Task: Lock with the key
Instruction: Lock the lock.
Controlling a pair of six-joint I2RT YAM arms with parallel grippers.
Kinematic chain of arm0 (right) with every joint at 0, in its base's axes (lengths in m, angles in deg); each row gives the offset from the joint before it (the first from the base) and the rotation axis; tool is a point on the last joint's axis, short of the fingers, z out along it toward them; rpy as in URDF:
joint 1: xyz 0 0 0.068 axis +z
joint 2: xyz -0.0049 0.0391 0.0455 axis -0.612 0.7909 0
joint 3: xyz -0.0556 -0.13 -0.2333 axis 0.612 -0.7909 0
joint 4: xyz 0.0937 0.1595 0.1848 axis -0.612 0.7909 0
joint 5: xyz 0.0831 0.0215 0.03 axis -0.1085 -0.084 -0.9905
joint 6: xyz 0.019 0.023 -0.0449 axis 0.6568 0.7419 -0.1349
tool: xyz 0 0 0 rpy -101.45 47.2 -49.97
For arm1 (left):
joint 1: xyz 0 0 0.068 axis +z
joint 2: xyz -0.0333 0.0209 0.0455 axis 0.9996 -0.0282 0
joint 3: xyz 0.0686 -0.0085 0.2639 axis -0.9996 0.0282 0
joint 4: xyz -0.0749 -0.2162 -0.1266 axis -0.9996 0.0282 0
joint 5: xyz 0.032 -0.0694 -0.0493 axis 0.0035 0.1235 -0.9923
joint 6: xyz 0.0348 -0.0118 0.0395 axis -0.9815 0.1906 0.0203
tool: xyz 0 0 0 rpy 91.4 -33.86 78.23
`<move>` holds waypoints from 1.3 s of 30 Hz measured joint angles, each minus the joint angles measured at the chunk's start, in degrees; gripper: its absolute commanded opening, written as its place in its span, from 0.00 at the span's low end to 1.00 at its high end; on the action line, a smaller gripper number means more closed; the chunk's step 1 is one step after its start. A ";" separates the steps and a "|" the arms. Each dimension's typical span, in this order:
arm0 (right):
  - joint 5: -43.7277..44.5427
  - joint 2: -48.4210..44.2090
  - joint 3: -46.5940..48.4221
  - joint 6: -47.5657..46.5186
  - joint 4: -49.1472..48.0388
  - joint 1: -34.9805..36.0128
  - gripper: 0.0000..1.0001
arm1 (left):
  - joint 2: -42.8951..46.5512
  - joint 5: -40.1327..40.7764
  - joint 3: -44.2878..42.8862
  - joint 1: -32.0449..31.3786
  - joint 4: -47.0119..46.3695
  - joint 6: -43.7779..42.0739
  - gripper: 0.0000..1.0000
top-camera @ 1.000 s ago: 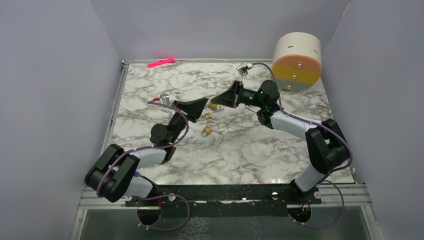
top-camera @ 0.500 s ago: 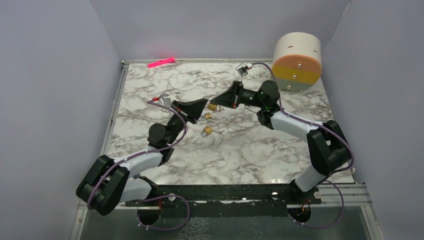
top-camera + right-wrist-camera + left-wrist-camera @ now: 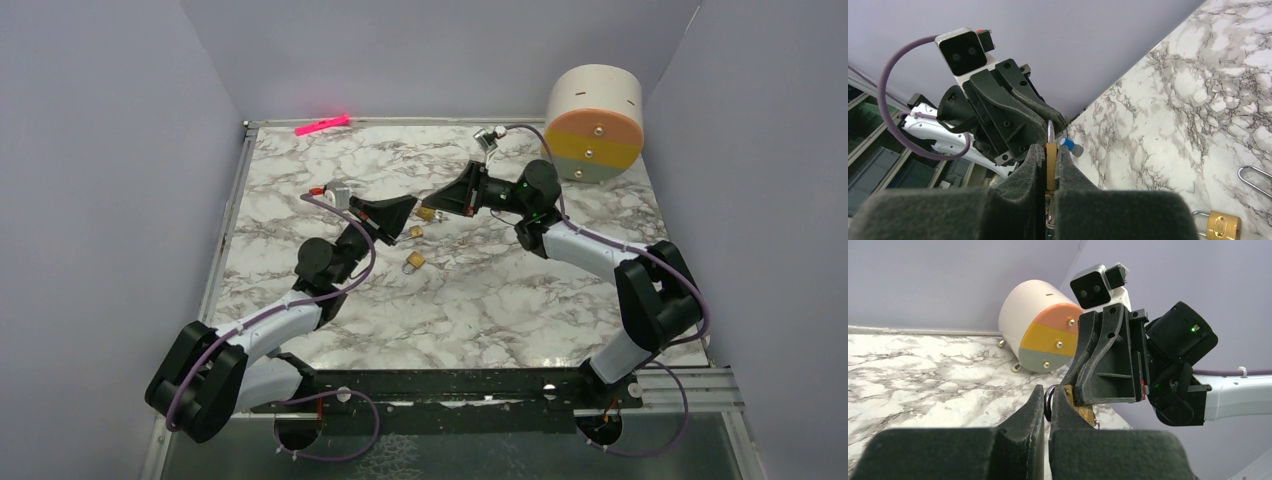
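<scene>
Left arm (image 3: 285,318) has shifted leftward, shut left fingers (image 3: 1032,412) just beside the padlock (image 3: 1050,167) clamped in right fingers (image 3: 1034,172); key indiscernible.

Loose padlock (image 3: 414,262) on table (image 3: 480,300) centre; drum (image 3: 594,122) behind at far right

I can read no words, numbers or brands anywhere (the loose padlock (image 3: 1220,226) is too small to tell).
</scene>
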 measured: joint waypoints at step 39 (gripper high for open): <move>-4.81 -1.42 3.13 -14.01 24.92 -1.29 0.01 | 0.42 -7.69 -1.46 0.13 14.80 -6.32 0.00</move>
